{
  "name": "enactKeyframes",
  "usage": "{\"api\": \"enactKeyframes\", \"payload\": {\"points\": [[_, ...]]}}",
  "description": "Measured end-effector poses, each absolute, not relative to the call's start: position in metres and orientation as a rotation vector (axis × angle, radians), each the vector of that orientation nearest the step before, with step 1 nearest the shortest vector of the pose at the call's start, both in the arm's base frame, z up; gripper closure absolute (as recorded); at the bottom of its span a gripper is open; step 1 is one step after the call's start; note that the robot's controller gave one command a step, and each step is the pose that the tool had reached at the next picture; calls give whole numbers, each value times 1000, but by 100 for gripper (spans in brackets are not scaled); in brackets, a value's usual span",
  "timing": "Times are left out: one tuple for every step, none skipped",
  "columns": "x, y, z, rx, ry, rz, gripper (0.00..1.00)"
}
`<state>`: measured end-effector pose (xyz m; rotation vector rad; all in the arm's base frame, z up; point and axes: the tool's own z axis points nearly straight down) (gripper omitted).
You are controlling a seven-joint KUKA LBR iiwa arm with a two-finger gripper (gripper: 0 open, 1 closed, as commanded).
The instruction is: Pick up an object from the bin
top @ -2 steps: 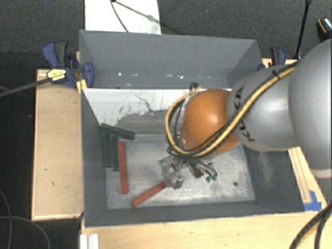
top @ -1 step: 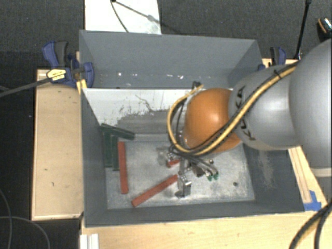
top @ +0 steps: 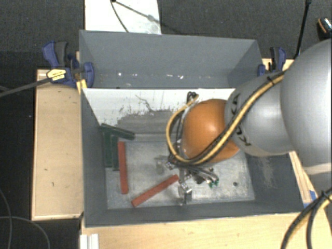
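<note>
The grey bin [top: 171,61] is seen from above. The big silver arm [top: 290,113] is reached in over the bin's right wall. Its orange cover [top: 205,128] is hung over the middle of the bin. A dark green bent piece [top: 110,144] is laid by the bin's left wall, toward the back. A straight stick [top: 123,167], red, is laid just beside it, in line with that wall. A slanted stick [top: 153,192], also red, is laid near the bin's front wall, a little left of the middle. The gripper [top: 183,187] is held low at the bin's floor, near the front wall, right at the slanted stick's upper end. It cannot be told if the jaws are spread or pressed together.

Nothing is seen lifted. The task is judged about half done: the gripper is down by the floor, but the grab and the lift are not yet done. The slanted stick is judged the likely pick. Open floor is found at the bin's right side and by its back wall. Little room is left by the front wall, so a straight lift is judged safest.
</note>
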<state>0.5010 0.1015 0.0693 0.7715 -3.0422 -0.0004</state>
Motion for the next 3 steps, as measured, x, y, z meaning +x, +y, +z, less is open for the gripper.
{"api": "enactKeyframes", "payload": {"points": [[502, 102, 70, 771, -3044, 0, 100], [532, 123, 191, 776, -3056, -1, 100], [523, 94, 253, 1216, -2904, 3, 100]]}}
